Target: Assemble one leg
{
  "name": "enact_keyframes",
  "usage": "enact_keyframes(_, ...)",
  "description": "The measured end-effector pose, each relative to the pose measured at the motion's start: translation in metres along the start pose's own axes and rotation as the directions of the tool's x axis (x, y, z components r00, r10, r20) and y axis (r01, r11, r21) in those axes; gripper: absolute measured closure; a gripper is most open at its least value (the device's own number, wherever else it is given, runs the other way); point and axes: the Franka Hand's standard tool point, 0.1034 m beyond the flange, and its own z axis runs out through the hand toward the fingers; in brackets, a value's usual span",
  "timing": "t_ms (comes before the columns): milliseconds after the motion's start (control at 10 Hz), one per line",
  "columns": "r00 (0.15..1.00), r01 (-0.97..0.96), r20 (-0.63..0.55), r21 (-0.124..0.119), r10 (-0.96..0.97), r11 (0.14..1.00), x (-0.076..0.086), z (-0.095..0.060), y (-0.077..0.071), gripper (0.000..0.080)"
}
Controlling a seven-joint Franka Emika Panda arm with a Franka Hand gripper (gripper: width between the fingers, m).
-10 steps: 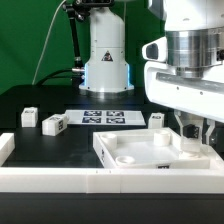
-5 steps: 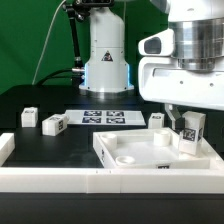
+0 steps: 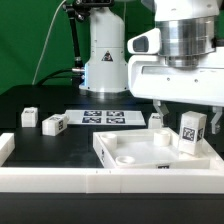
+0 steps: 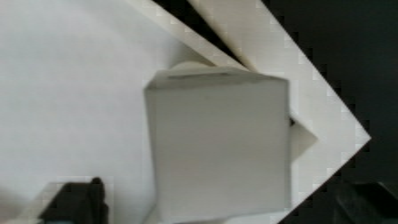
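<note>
One leg (image 3: 190, 130), a small white block with a black-and-white tag, stands upright on the near right corner of the large white panel (image 3: 140, 158). My gripper (image 3: 180, 106) hangs just above it, open, with its fingers wide of the leg and not touching it. The wrist view looks straight down on the leg (image 4: 214, 140). A dark fingertip (image 4: 71, 202) shows to one side of the leg with a gap between them. The gripper (image 4: 217, 208) holds nothing.
Three more legs lie on the black table: two (image 3: 29, 116) (image 3: 54, 123) at the exterior view's left, one (image 3: 157, 120) behind the panel. The marker board (image 3: 105, 118) lies in front of the robot base (image 3: 105, 60). A white rim (image 3: 90, 182) runs along the front.
The jaws have opened and let go of the leg, which stays upright on the panel's corner. The gripper has risen a little above it.
</note>
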Motion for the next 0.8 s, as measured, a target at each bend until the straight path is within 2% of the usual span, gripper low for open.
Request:
enact_keyframes(300, 1.000, 0.001, -0.002, 0.000, -0.001, 1.000, -0.001, 0.002, 0.000, 0.0150)
enact_keyframes(400, 1.000, 0.003, -0.019, 0.003, -0.003, 1.000, -0.005, 0.010, 0.006, 0.0150)
enact_keyframes(600, 1.000, 0.007, -0.013, -0.009, -0.007, 1.000, -0.018, 0.014, 0.016, 0.0150)
enact_keyframes(800, 1.000, 0.006, -0.007, -0.016, -0.006, 1.000, -0.029, 0.017, 0.015, 0.0150)
